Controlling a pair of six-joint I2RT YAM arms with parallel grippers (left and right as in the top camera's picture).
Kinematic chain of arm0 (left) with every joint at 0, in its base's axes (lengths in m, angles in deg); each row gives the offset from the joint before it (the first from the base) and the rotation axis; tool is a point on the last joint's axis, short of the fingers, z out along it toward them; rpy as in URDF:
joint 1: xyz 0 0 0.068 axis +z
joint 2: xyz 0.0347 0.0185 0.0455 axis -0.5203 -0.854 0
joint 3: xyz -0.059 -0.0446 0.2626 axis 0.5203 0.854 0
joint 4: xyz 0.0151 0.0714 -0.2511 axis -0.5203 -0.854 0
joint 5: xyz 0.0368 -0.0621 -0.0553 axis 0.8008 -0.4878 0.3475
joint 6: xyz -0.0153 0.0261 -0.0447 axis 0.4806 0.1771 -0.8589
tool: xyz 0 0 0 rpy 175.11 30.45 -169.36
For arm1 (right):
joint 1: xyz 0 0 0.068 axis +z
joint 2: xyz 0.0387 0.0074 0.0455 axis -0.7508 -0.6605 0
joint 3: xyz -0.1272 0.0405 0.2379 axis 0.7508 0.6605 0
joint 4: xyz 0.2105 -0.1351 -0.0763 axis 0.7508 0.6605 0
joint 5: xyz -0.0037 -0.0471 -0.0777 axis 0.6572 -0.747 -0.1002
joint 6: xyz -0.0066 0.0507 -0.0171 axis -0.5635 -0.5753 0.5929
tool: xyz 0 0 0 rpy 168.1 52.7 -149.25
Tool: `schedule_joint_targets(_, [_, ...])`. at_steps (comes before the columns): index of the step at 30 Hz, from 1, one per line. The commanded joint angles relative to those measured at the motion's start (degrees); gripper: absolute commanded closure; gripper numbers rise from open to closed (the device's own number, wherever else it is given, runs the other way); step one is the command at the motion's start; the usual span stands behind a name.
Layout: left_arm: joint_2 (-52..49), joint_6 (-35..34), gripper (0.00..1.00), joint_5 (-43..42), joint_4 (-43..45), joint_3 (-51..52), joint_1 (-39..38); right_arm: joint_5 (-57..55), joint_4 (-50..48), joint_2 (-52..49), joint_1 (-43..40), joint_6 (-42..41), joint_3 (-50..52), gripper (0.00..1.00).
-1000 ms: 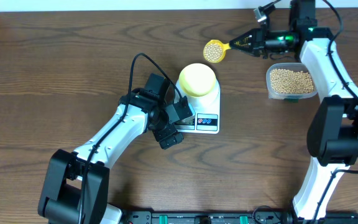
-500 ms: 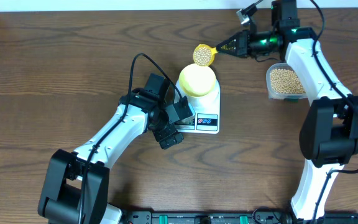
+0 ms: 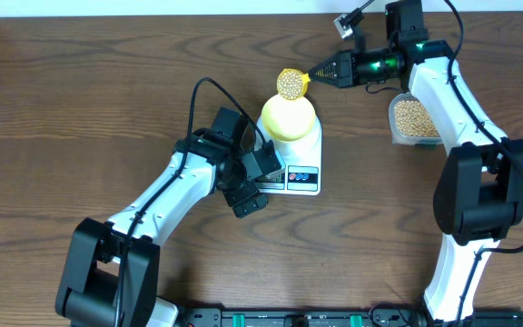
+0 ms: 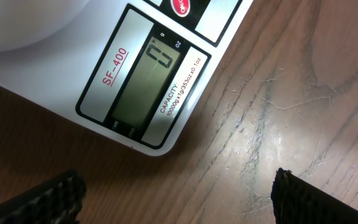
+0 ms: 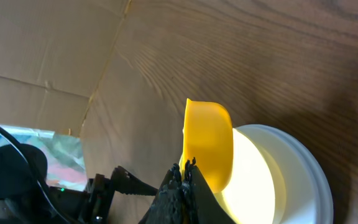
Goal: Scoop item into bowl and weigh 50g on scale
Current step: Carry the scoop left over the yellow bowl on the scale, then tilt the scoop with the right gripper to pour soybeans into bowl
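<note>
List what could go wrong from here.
1. The loaded scoop sits over the far rim of the bowl, not its centre; tipping now may spill beans onto the table.
2. The left end effector sits open beside the scale, near its display; a bump could upset the reading.

I read "SF-400" left of the scale (image 4: 48, 74) LCD (image 4: 145, 84), "CAPACITY: 10000g…" right of it; the display shows 0, with g/oz marks.

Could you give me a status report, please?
Right claw shut on yellow long-handled scoop, tan beans aboard, at pale yellow-green bowl rim. Left claw open. Path clear.
</note>
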Motion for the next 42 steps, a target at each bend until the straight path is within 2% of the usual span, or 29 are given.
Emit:
schedule_joint_targets(1, [-0.39,0.98,0.02,0.59,-0.11,0.39,-0.11,0.07,0.59,0.55,0.87,3.52,0.13,0.99])
schedule_joint_targets(13, [-0.39,0.98,0.02,0.59,-0.11,0.37,-0.11,-9.97,4.7,4.94,2.05,11.98,0.13,0.99])
schedule_joint_targets(22, [-0.39,0.98,0.02,0.57,-0.11,0.39,-0.11,-10.16,6.16,5.14,3.52,22.34,0.13,0.99])
schedule_joint_targets(42, [-0.39,0.98,0.02,0.59,-0.11,0.39,-0.11,-14.43,6.16,7.61,3.69,31.54,0.13,0.99])
